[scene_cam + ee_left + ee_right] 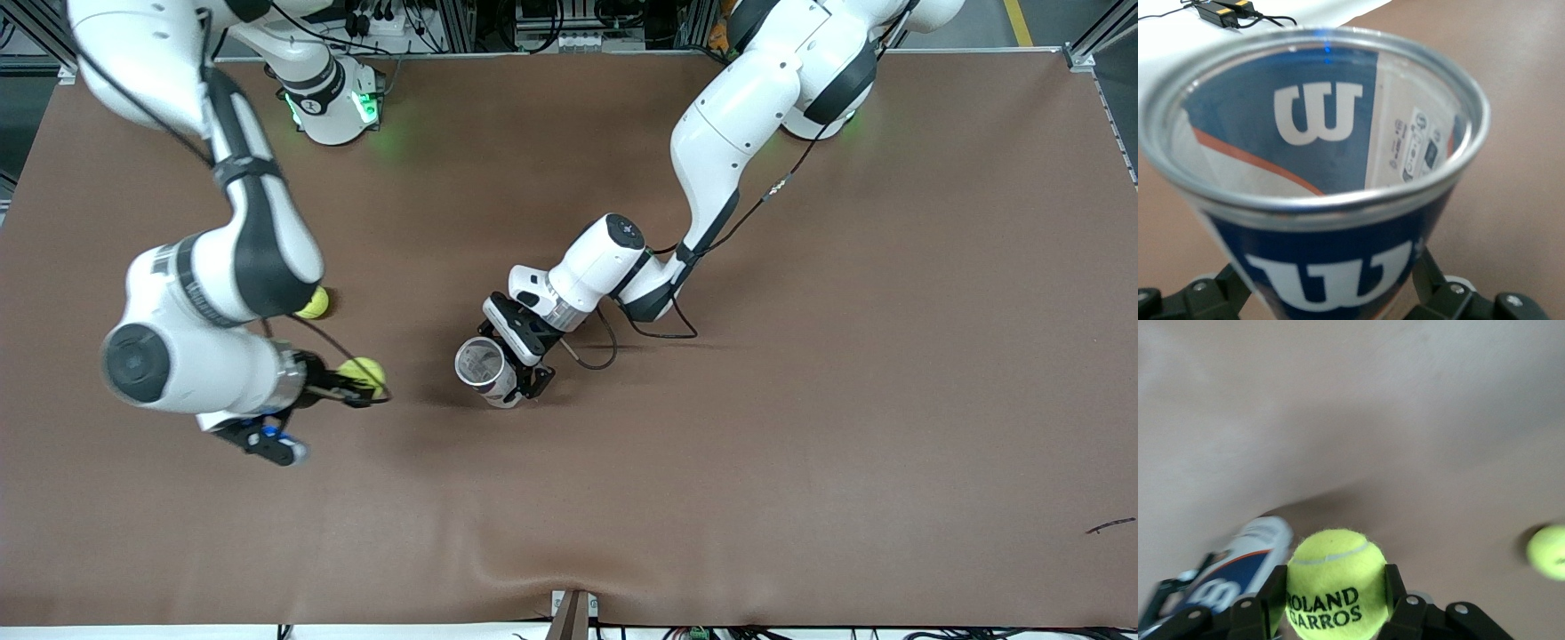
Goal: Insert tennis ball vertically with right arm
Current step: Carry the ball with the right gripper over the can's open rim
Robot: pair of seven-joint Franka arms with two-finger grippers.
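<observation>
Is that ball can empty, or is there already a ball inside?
Empty as far as shown: the left wrist view looks into the can and shows only its printed inner wall; the bottom is out of sight.

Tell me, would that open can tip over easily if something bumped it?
Probably. The can is tall and narrow and looks empty inside, so likely light. The left pincer has its fingers on either side of it, which may steady it. On its side, its round body would likely roll across the table.
</observation>
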